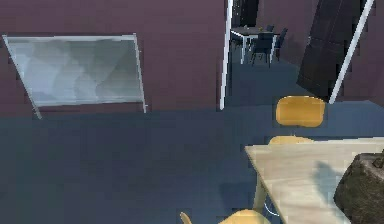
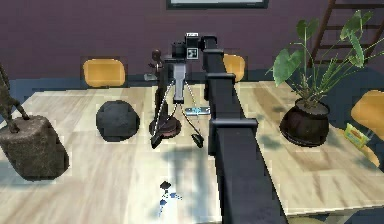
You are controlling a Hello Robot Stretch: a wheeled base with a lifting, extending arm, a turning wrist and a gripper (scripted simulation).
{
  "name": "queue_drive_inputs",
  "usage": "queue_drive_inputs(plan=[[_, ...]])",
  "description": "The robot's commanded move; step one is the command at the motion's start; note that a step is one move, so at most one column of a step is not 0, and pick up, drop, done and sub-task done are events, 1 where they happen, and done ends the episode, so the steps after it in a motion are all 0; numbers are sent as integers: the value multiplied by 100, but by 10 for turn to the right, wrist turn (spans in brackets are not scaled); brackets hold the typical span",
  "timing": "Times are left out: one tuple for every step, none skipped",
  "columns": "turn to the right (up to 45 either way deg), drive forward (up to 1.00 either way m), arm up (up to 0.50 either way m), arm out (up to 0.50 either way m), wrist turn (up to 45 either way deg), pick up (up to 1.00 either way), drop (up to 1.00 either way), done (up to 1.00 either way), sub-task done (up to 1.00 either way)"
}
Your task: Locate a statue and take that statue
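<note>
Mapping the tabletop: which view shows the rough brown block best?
The arm side view: the rough brown block stands almost whole on the table, at the picture's left. The forward view cuts it off at its lower right corner.

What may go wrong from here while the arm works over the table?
1. The gripper stands close to a dark round lump and a small light thing on the table; a sideways move may knock them.
2. The thin dark figure by it looks narrow; a nudge may tip it.
3. If the base turns, the arm may brush the plant.
</note>
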Motion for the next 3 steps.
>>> queue_drive_inputs(plan=[[0,0,0,0,450,0,0,0,0],[0,0,0,0,450,0,0,0,0],[0,0,0,0,450,0,0,0,0]])
